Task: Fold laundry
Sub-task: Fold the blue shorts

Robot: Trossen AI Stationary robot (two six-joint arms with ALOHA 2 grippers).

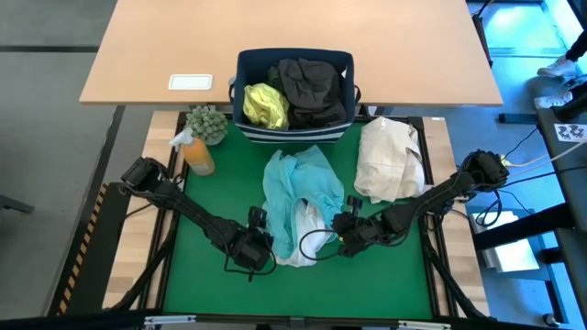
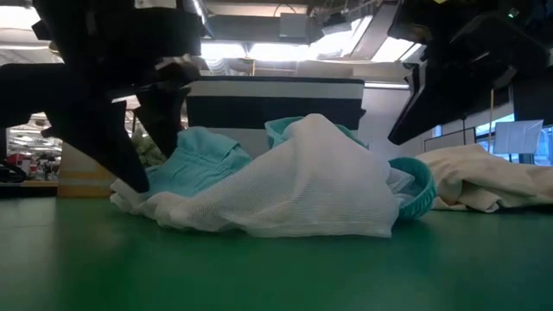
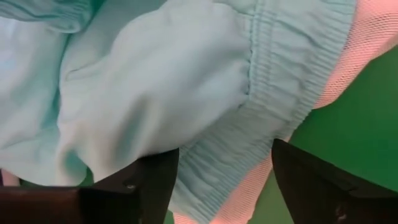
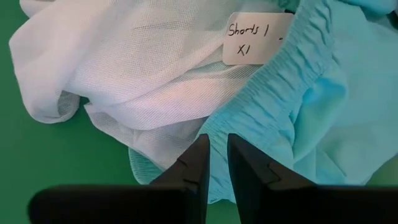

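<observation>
Nearest the front edge of the green desk, the left gripper sits at about 7 o'clock from the desk's middle, its fingers spread wide around the elastic waistband of the turquoise shorts without pinching it. At about 5 o'clock the right gripper hovers just beside the same garment, its fingers drawn narrow with only a slit between them and nothing in them. The shorts lie crumpled in the desk's middle, their white mesh lining turned out toward the front, and a handwritten tag shows by the waistband. At 2 o'clock rests a cream cloth bundle. At 10 o'clock stand an orange spray bottle and a small plant. Farthest, at 12 o'clock, a navy bin holds a yellow-green shirt and dark garments.
</observation>
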